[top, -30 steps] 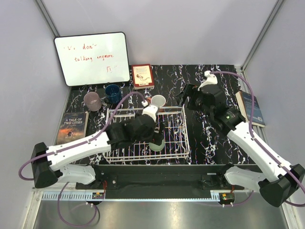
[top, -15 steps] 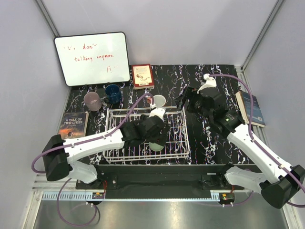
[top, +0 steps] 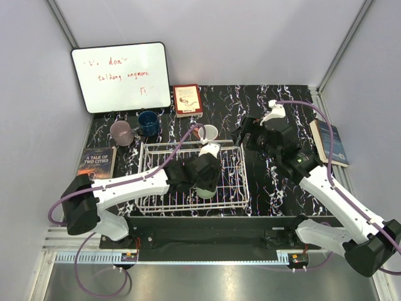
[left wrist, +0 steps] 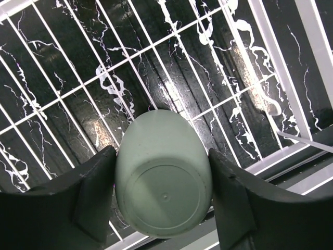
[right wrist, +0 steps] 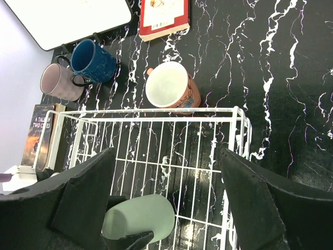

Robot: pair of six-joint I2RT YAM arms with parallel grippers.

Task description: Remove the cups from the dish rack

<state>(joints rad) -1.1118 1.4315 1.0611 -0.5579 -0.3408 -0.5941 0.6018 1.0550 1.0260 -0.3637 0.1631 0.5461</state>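
Note:
A light green cup (left wrist: 162, 179) stands upside down near the front edge of the white wire dish rack (left wrist: 270, 57), its base towards the left wrist camera. My left gripper (top: 205, 182) is shut on it, one finger against each side. The cup also shows in the right wrist view (right wrist: 139, 217). My right gripper (right wrist: 166, 172) is open and empty, above the rack's far right corner (top: 241, 145). A terracotta cup with a white inside (top: 208, 132), a dark blue cup (top: 149, 121) and a mauve cup (top: 121, 132) stand upright on the table behind the rack.
A whiteboard (top: 121, 76) leans at the back left, with a red book (top: 187, 100) beside it. A book (top: 96, 166) lies left of the rack and another (top: 329, 141) at the right edge. Grey walls close in both sides.
My left gripper has come down around the light green cup. My right gripper has shifted slightly towards the rack.

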